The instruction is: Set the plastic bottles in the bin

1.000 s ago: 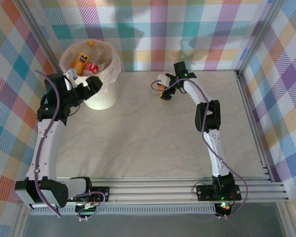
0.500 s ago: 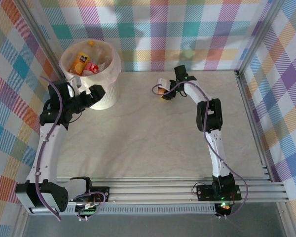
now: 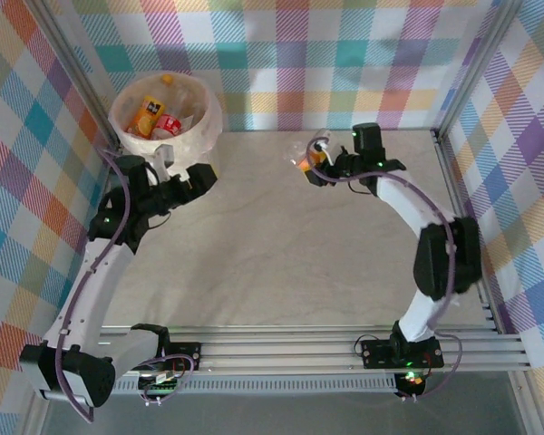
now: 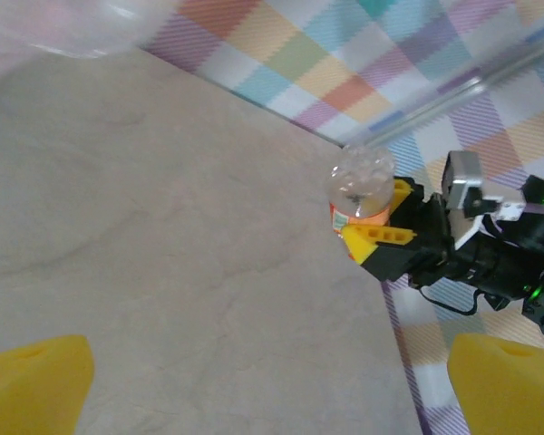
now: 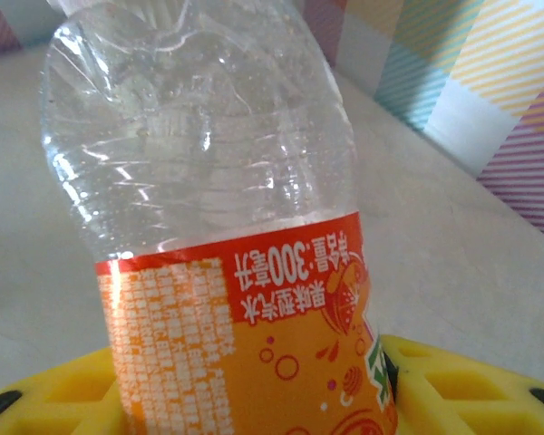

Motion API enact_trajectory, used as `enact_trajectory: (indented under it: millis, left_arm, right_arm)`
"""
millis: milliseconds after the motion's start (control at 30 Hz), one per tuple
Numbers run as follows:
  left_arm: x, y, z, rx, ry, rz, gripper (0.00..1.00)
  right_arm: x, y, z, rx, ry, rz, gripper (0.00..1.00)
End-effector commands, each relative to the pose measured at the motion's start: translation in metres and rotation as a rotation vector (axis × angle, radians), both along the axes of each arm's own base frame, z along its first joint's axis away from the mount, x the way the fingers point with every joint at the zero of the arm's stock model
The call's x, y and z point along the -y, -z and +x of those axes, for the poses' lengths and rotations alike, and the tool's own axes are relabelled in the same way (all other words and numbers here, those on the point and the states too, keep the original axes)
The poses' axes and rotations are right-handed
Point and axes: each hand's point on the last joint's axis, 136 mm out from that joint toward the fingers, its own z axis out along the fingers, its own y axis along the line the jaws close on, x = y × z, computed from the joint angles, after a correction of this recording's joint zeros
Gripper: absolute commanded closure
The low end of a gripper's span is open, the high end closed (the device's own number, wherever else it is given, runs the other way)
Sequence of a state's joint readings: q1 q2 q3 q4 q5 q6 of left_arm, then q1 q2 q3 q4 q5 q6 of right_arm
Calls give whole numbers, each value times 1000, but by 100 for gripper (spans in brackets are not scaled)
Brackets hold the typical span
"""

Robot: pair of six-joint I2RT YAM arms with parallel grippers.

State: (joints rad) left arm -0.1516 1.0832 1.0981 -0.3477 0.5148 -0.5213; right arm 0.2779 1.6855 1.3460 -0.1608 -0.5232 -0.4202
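Note:
My right gripper is shut on a clear plastic bottle with an orange label, held over the far middle of the table. In the right wrist view that bottle stands between the yellow fingers. In the left wrist view the same bottle points its clear base at the camera, clamped in the right gripper. The cream-white bin stands at the far left, with an orange-labelled bottle and a red-labelled bottle inside. My left gripper is open and empty beside the bin's near right side.
Checked fabric walls and metal frame posts close in the table on three sides. The bin's translucent bag hangs into the top left of the left wrist view. Bare marbled tabletop stretches between the arms.
My left gripper has drawn back from the bin's rim, down and to the right. The right arm has swung its elbow outward, carrying the bottle slightly right.

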Motion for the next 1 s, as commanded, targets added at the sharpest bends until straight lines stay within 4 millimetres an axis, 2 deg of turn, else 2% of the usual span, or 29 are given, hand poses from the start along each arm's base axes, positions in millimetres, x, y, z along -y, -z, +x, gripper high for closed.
enact_trajectory:
  millis: [0, 200, 300, 433, 567, 633, 733, 867, 967]
  left_arm:
    - [26, -28, -5, 96, 76, -62, 0]
    - [94, -46, -18, 129, 297, -115, 0]
    - [123, -47, -17, 131, 346, -104, 0]
    - [156, -45, -10, 119, 391, -138, 0]
    - [185, -31, -2, 64, 447, -143, 0]
    - [191, -22, 7, 41, 417, -120, 0]
    - [200, -21, 13, 50, 410, -134, 1]
    - [209, -13, 15, 32, 403, -132, 11]
    - [215, -10, 14, 25, 414, -178, 27]
  right_arm:
    - [-8, -26, -28, -168, 62, 219, 60]
    - [-20, -42, -99, -417, 40, 332, 59]
    - [-23, -43, -120, -501, 75, 381, 57]
    - [-30, -50, -136, -500, 61, 446, 56]
    - [-38, -57, -145, -472, 2, 445, 55]
    - [-45, -61, -149, -471, -50, 455, 54]
    - [-51, -63, -148, -475, -62, 471, 54]
    - [-54, -69, -141, -470, -51, 488, 53]
    - [-56, -73, -139, -449, -63, 493, 52]
